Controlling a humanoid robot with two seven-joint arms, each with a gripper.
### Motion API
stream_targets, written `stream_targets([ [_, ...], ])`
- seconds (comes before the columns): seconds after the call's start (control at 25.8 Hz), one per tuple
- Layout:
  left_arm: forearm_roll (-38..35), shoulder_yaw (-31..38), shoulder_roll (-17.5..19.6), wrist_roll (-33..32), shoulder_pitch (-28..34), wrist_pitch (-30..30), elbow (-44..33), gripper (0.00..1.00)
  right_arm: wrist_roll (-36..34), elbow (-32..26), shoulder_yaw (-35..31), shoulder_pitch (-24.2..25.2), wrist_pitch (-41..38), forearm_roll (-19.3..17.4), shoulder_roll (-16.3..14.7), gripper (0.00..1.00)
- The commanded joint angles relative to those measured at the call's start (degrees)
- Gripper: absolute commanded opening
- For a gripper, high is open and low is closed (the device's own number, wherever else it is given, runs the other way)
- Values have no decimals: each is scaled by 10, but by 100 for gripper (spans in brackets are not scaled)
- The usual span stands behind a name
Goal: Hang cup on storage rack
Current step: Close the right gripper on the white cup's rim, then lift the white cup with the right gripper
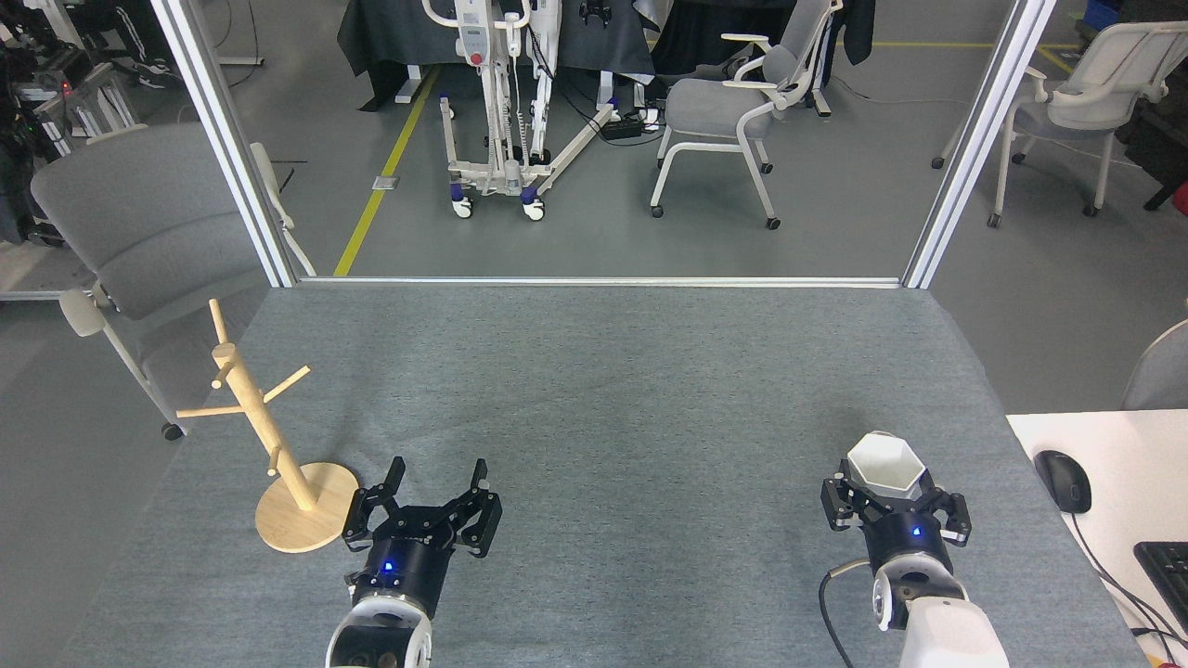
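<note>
Between cup (886, 463) and storage rack (264, 430), bare felt.

A table covered in grey felt-like cloth (594, 399) fills the lower view. The bamboo storage rack (269, 445) stands on it at eight o'clock; the white cup (884, 464) sits at four o'clock.

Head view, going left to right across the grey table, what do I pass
storage rack → left gripper → right gripper, with the cup between its fingers → computer mouse on the white desk beside the table.
</note>
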Motion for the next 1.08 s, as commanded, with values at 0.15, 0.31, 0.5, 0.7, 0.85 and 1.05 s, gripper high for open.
stream_targets([
  [0.15,0,1,0,0,1,0,-2,99,-1,10,23,-3,59,1,17,99],
  [0.31,0,1,0,0,1,1,-2,99,-1,20,50,-4,78,1,22,99],
  [0.5,0,1,0,0,1,1,-2,99,-1,20,50,-5,79,2,32,99],
  [0.7,0,1,0,0,1,1,-1,99,-1,21,49,-25,78,-1,33,99],
  [0.85,1,1,-1,0,1,1,0,99,-1,27,47,-34,78,-18,30,99],
  [1.05,1,1,-1,0,1,1,1,99,-3,27,45,-37,78,-20,30,95],
])
